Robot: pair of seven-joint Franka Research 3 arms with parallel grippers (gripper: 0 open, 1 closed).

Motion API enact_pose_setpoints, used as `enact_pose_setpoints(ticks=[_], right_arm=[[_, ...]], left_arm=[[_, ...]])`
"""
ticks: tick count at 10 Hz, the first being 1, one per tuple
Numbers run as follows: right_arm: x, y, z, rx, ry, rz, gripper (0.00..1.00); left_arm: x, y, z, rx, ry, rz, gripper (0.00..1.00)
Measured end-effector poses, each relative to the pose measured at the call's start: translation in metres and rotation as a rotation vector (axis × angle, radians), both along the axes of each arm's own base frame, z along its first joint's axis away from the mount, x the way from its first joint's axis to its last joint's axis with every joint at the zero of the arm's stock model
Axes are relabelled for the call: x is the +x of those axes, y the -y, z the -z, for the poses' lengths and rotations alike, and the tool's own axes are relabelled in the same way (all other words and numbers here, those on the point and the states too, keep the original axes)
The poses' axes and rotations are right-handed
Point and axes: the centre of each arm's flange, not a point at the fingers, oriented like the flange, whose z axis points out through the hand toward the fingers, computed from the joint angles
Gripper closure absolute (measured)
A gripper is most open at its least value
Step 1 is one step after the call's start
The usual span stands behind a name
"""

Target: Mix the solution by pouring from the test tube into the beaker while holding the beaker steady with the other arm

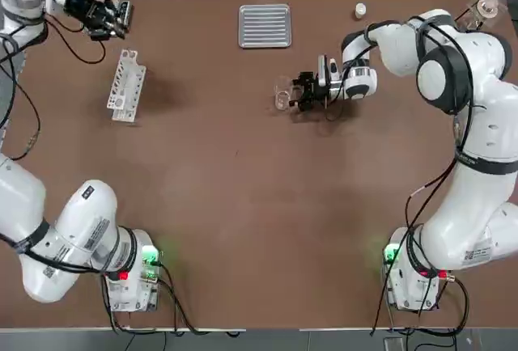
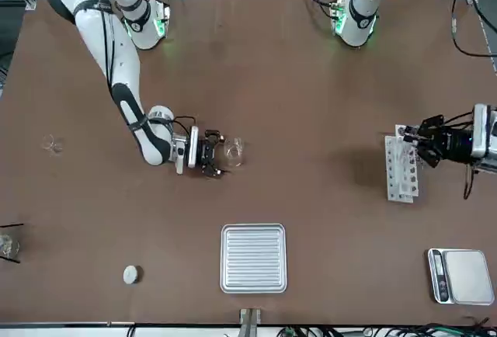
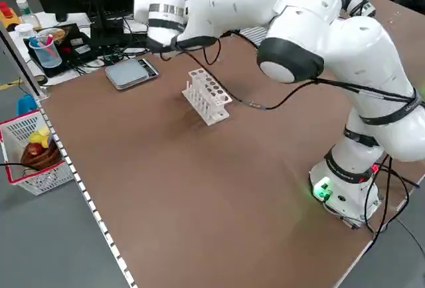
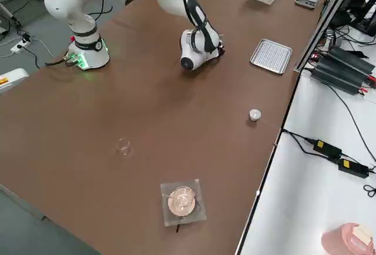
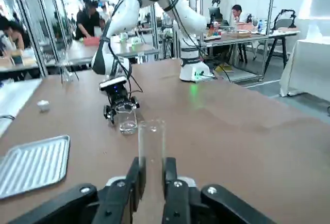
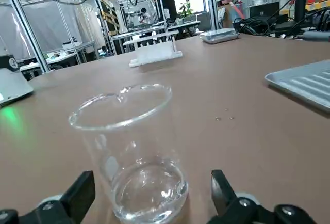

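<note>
Your right gripper (image 6: 153, 185) stands wide open at the far part of the table, right of the middle, its two black fingers spread well apart and gripping nothing. The small clear glass straight-sided beaker (image 6: 136, 154) is upright on the brown table (image 1: 235, 205), just in front of those fingertips; you can see a gap to each side of its base. It holds a shallow pool of clear liquid at the bottom, and its rim is uncovered.

Your left gripper (image 5: 153, 167) is clenched on a slim clear glass test tube (image 5: 152, 144), which stands up between its black fingers. You have that arm at the far left of the table, past the white plastic test-tube rack (image 1: 127, 86), with the tube well apart from the beaker. You can't tell whether there is liquid in the tube. The ribbed metal tray (image 1: 265, 26) lies flat between the two grippers, farther out than the beaker.
</note>
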Motion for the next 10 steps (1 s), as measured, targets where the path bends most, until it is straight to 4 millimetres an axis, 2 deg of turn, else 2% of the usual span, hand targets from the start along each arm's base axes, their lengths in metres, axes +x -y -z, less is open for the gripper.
enact_pose_setpoints(ticks=[2,3,4,7,10], right_arm=[[0.000,0.003,-0.004,0.009,-0.004,0.006,0.00],[-0.001,0.007,-0.002,0.006,-0.008,0.008,0.00],[-0.003,0.013,0.000,0.000,-0.012,0.005,0.00],[-0.005,0.034,-0.005,-0.020,-0.011,-0.003,0.00],[0.014,0.073,-0.035,-0.057,0.016,-0.009,0.00]], left_arm=[[-0.015,-0.047,0.026,-0.075,0.070,-0.058,0.78],[-0.019,-0.060,0.043,-0.128,0.073,-0.096,0.78],[-0.020,-0.064,0.057,-0.171,0.076,-0.118,0.78],[-0.018,-0.060,0.073,-0.243,0.083,-0.139,0.78],[-0.025,-0.071,0.094,-0.251,0.075,-0.159,0.78]])
